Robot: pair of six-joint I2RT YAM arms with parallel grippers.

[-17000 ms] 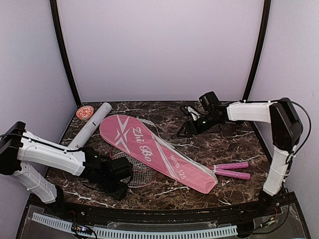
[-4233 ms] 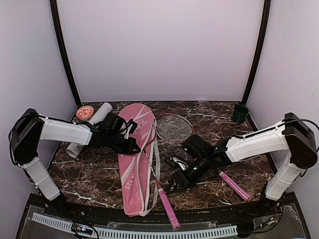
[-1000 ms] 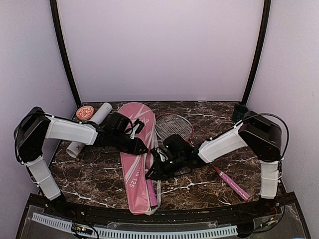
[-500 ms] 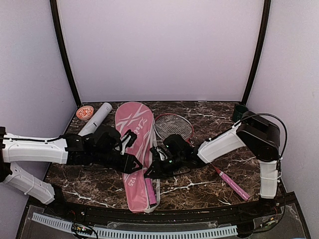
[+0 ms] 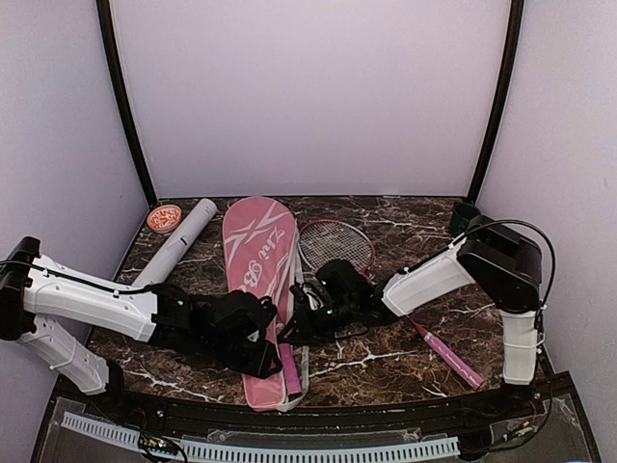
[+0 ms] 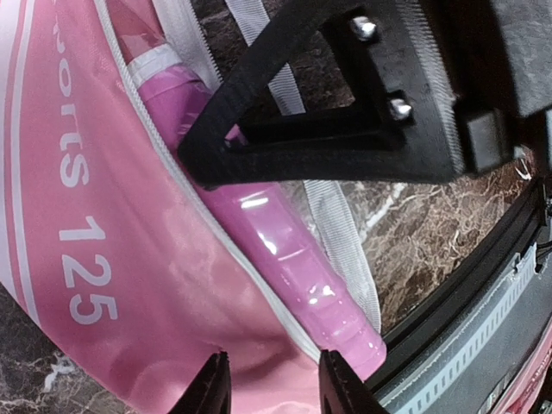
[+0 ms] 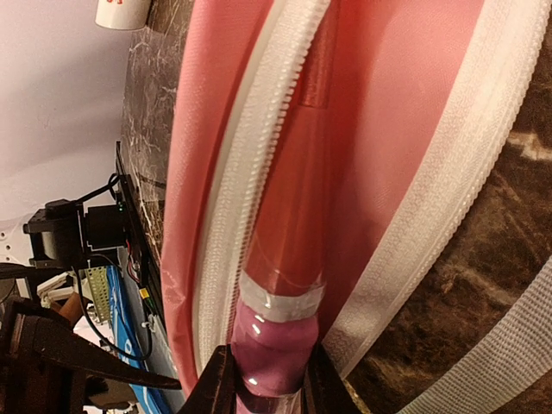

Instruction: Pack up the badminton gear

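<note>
Currently right end effector (image 7: 266,388) clamps pink racket handle (image 7: 272,341) to feed it into pink fabric bag (image 5: 249,241); left end effector (image 6: 274,392) part-open, empty.

Lab booth: lilac walls (image 5: 308,96), marble tabletop (image 5: 424,236)

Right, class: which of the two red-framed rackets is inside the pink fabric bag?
The racket whose pink handle pokes from the pink bag's near end; the other racket lies bare on the table.
</note>
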